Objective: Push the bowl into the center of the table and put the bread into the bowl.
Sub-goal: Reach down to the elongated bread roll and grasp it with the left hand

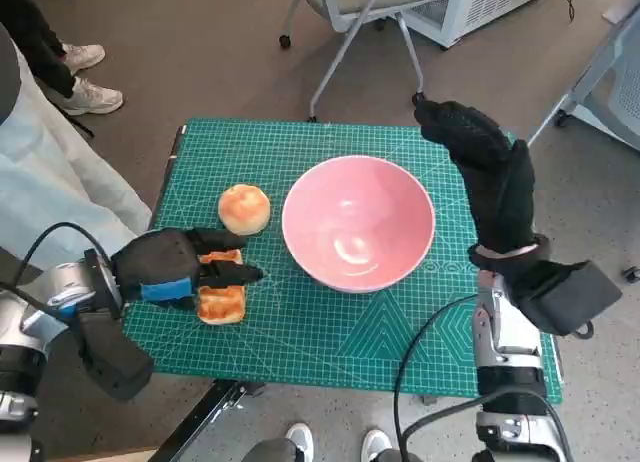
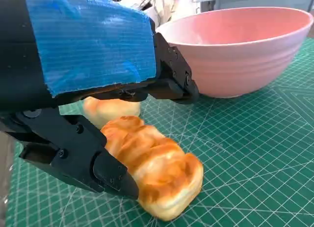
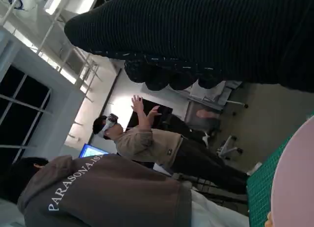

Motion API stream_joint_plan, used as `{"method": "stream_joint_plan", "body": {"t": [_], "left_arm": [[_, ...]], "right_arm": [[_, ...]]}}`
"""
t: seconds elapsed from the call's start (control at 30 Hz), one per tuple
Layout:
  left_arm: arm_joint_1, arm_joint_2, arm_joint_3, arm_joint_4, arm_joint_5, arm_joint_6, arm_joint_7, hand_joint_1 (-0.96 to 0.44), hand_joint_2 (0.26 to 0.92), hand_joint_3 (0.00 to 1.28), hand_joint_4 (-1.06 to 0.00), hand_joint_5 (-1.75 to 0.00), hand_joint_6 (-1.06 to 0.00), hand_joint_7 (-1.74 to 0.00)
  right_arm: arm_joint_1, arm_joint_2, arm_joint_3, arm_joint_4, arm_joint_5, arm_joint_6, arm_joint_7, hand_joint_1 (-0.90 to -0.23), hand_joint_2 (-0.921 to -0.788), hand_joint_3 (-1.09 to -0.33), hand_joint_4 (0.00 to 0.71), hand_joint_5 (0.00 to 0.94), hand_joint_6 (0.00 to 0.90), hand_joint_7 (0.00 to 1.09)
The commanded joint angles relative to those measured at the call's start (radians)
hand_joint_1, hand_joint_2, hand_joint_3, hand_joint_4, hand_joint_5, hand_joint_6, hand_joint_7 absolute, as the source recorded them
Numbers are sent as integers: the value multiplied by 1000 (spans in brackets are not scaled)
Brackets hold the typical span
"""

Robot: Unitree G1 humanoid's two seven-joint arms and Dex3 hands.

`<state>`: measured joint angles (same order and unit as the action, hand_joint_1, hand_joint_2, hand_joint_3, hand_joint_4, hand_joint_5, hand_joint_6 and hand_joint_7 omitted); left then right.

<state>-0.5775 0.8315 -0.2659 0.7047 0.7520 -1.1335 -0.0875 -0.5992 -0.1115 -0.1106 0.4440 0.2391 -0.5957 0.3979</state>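
The pink bowl stands empty near the middle of the green mat. A flat golden bread lies on the mat left of the bowl. My left hand reaches over it. One finger touches the bread's side, while the other fingers hover above it with a gap. A round bun sits just beyond. My right hand is raised beside the bowl's right rim, fingers stretched out, holding nothing.
The mat covers the small table; its front edge lies close below my arms. A chair and a white unit stand behind the table. A person's feet are at the far left, and people show in the right wrist view.
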Motion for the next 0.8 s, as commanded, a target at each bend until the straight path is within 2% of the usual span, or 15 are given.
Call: {"method": "stream_joint_plan", "body": {"t": [0.03,0.33,0.57,0.7,0.77,0.8], "left_arm": [[-17,2,-24,11,22,-12,32,-138,732,10,-397,-2,-524,-5],[-28,-3,-58,35,39,-27,65,-139,737,7,-400,-2,-528,-6],[-44,-24,-96,83,33,-31,53,-94,743,6,-404,-4,-522,-2],[-59,-37,-119,128,16,-32,28,-41,763,13,-475,-29,-564,-21],[-67,-42,-129,151,-4,-30,-3,-20,792,18,-546,-34,-613,-34],[-70,-43,-133,160,-14,-29,-18,-4,828,26,-616,-46,-668,-52]], "right_arm": [[29,1,-1,14,5,13,5,-691,-921,-748,207,3,68,576],[26,6,-1,27,3,9,2,-692,-921,-746,209,3,70,574],[25,14,0,36,6,5,5,-692,-921,-744,209,3,72,571],[23,16,0,42,8,-1,9,-697,-921,-741,210,3,75,568],[21,17,0,45,8,-4,9,-693,-921,-739,211,3,76,567],[21,17,0,46,7,-5,8,-692,-921,-739,211,3,76,566]]}}
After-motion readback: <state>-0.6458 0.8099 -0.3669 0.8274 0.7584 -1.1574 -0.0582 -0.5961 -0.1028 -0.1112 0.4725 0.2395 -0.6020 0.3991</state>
